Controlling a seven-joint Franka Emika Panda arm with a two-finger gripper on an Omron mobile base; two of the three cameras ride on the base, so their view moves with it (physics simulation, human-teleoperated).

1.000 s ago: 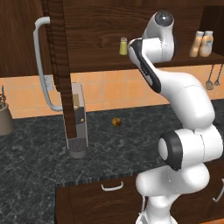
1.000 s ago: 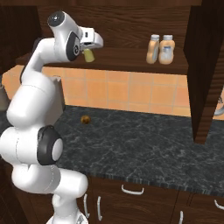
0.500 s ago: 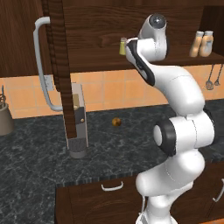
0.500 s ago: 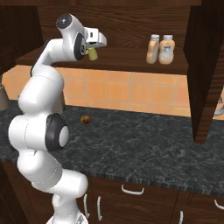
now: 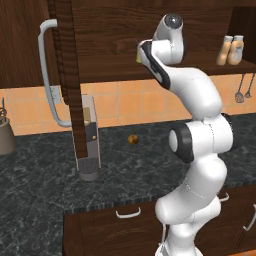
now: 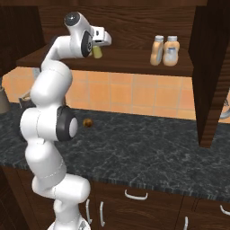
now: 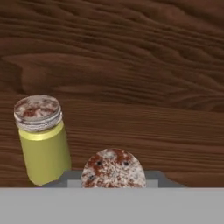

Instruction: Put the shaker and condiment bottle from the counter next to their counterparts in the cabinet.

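My gripper (image 6: 99,45) is up at the cabinet shelf (image 6: 130,60), shut on the shaker (image 6: 97,52). The shaker's yellow-green body shows just below the hand. In the hand view its speckled grey cap (image 7: 113,168) sits between the jaws, low over the wooden shelf (image 7: 144,118). The matching shaker (image 7: 41,140) stands upright on the shelf just left of it, apart from it. Two tan-orange condiment bottles (image 6: 157,50) (image 6: 171,50) stand side by side farther right on the shelf, also seen as bottles (image 5: 230,50). The black counter (image 6: 143,152) lies below.
The open cabinet door (image 5: 65,60) with its long grey handle (image 5: 50,80) hangs left of the arm; another door (image 6: 211,67) stands at the right. On the counter are a small brown round thing (image 5: 133,139), a tall grey block (image 5: 90,145) and a utensil pot (image 5: 6,135).
The arm has risen and straightened, carrying the shaker slightly further in over the shelf. The grip on the shaker has not changed.
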